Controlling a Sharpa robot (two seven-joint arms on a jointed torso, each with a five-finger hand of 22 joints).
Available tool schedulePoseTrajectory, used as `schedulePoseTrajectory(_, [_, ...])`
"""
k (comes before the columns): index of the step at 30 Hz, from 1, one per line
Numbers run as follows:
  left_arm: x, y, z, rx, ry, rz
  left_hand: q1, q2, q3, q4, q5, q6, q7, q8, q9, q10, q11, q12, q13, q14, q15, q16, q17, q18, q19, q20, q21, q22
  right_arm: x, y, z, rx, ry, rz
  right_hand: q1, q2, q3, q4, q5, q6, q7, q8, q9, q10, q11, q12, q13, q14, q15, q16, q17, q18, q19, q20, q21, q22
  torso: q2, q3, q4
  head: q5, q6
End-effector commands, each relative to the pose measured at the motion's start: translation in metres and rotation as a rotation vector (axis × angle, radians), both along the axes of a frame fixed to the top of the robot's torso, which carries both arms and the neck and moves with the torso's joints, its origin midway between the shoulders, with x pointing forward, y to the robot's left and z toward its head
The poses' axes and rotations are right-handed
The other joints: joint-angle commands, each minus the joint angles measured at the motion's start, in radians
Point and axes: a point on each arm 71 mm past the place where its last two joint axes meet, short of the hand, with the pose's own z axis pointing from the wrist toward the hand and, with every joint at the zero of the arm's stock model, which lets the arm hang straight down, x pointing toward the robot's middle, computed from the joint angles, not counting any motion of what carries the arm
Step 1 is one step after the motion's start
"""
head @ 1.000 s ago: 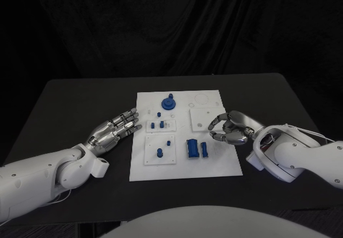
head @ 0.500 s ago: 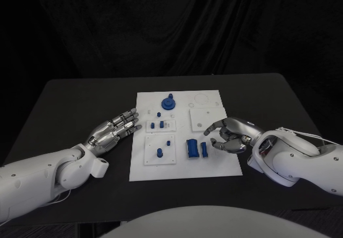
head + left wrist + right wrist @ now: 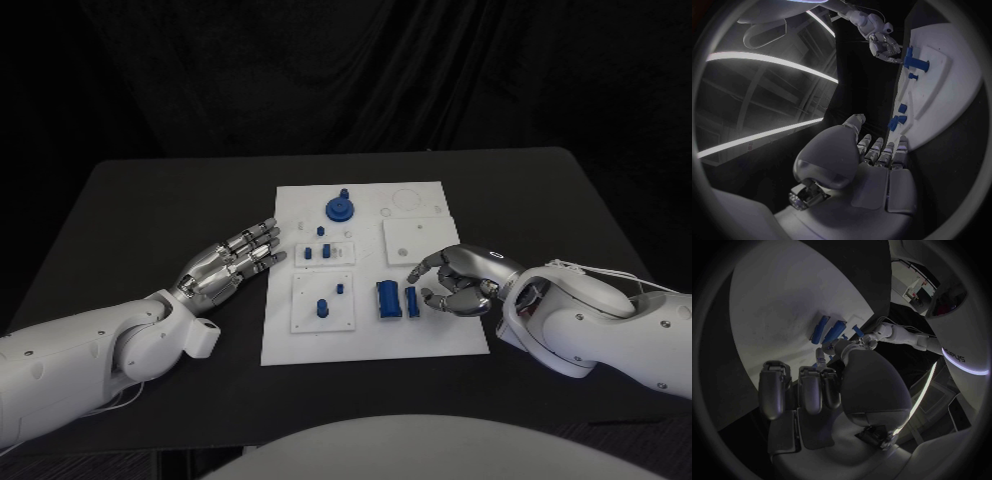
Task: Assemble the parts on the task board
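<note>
The white task board [image 3: 433,335] lies mid-table. On it are a round blue part [image 3: 340,207], small blue pegs [image 3: 325,250], and two long blue pieces [image 3: 388,299] side by side. My right hand [image 3: 459,278] hovers over the board's right side with curled fingers. Its thumb and a finger reach toward the right-hand long piece [image 3: 413,301], and nothing is held. In the right wrist view that hand [image 3: 817,390] is in front of the two long pieces [image 3: 834,332]. My left hand [image 3: 231,262] hovers with fingers straight, just off the board's left edge [image 3: 942,100].
Bare black tabletop [image 3: 159,200] surrounds the board on all sides. A raised white square plate [image 3: 418,238] sits on the board just beyond the right hand. Small pegs [image 3: 329,300] stand in the near-left plate.
My right hand has moved toward me and leftward, from the square plate down to the two long blue pieces. The left hand has stayed still.
</note>
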Motion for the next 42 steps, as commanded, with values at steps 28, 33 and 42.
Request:
schedulePoseTrajectory(28, [-0.001,0.0,-0.002,-0.022,-0.009,0.002,-0.013,0.0,0.007,-0.004,0.007,-0.003,0.005,0.004,0.001,0.0,0.007,0.003,0.001,0.003,0.007,0.005,0.002,-0.001,0.001,0.004,0.002,-0.002,0.0,-0.002,-0.018,-0.1,0.093,-0.025,-0.02,0.001,0.007,-0.005,-0.022,0.041,0.023,-0.041,-0.008,0.108,0.019,0.003,0.264,0.077,0.014,-0.009,0.125,0.009,0.029,0.01,-0.04,0.209,-0.001,0.0004,0.0003,-0.002,0.0])
schedulePoseTrajectory(33, [-0.001,-0.001,-0.002,-0.025,-0.013,0.003,-0.014,0.0,0.008,-0.004,0.006,-0.002,0.005,0.004,0.001,0.0,0.007,0.002,0.001,0.003,0.007,0.005,0.001,-0.001,0.002,0.004,0.003,-0.002,0.001,-0.002,-0.018,-0.102,0.087,-0.027,-0.019,0.002,0.01,-0.005,-0.025,0.03,0.022,-0.054,-0.012,0.106,0.019,0.0,0.261,0.074,0.015,-0.014,0.114,0.012,0.023,0.012,-0.051,0.205,0.0,0.0002,0.0014,-0.003,0.0])
schedulePoseTrajectory(42, [-0.003,0.0,0.002,-0.034,-0.045,0.029,-0.014,-0.002,0.011,-0.008,0.011,0.008,0.006,0.007,0.002,0.003,0.006,0.007,0.002,0.003,0.004,0.005,0.001,-0.002,-0.001,0.002,0.001,-0.007,0.003,-0.006,-0.004,0.008,-0.079,-0.027,-0.015,0.007,0.0,-0.012,-0.017,0.126,0.023,-0.015,0.012,0.108,0.019,0.003,0.264,0.079,0.013,-0.006,0.132,0.007,0.035,0.012,-0.029,0.213,0.0,-0.0006,0.0001,0.002,0.0])
